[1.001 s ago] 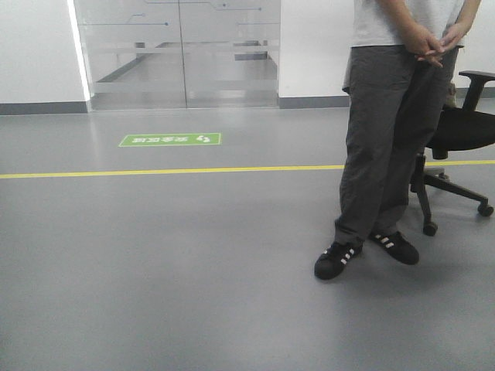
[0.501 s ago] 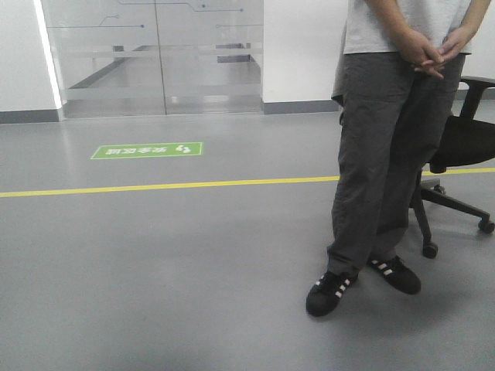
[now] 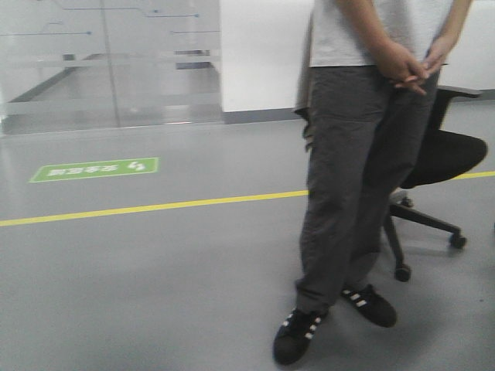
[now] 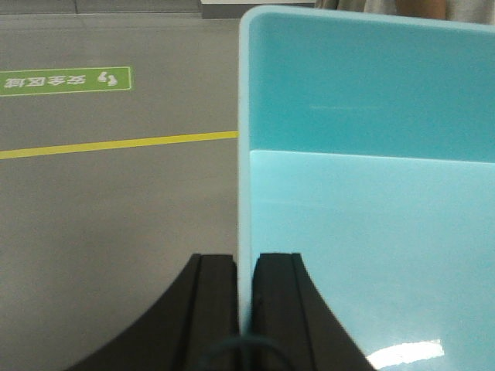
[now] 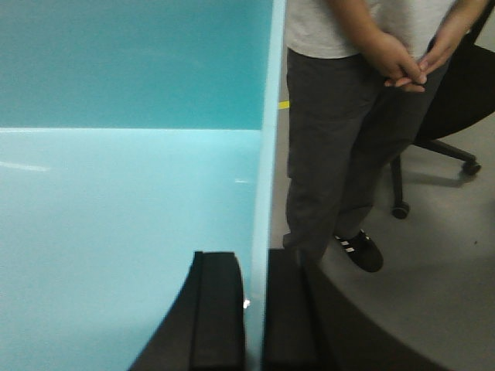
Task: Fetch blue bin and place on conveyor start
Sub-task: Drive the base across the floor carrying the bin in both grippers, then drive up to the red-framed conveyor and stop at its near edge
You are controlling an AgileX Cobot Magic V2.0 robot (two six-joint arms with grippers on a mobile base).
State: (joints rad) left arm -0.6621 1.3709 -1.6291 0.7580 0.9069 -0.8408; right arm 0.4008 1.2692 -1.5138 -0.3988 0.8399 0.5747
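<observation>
The blue bin (image 4: 371,193), a pale turquoise tub with plain walls, is carried above the grey floor between both arms. My left gripper (image 4: 245,267) is shut on its left wall, one black finger outside and one inside. On the other side my right gripper (image 5: 256,267) is shut on the right wall of the blue bin (image 5: 124,216) in the same way. The bin's inside looks empty. The bin and both grippers are out of the front view. The conveyor start is out of view.
A person (image 3: 360,154) in grey trousers and black shoes stands close ahead at the right, hands clasped. A black office chair (image 3: 437,166) on castors is behind them. A yellow floor line (image 3: 147,207), a green floor sign (image 3: 94,168) and glass doors (image 3: 100,62) lie ahead left.
The front view has swung: the person, chair, sign and glass doors have shifted left and grown larger in frame. The person looks nearer now.
</observation>
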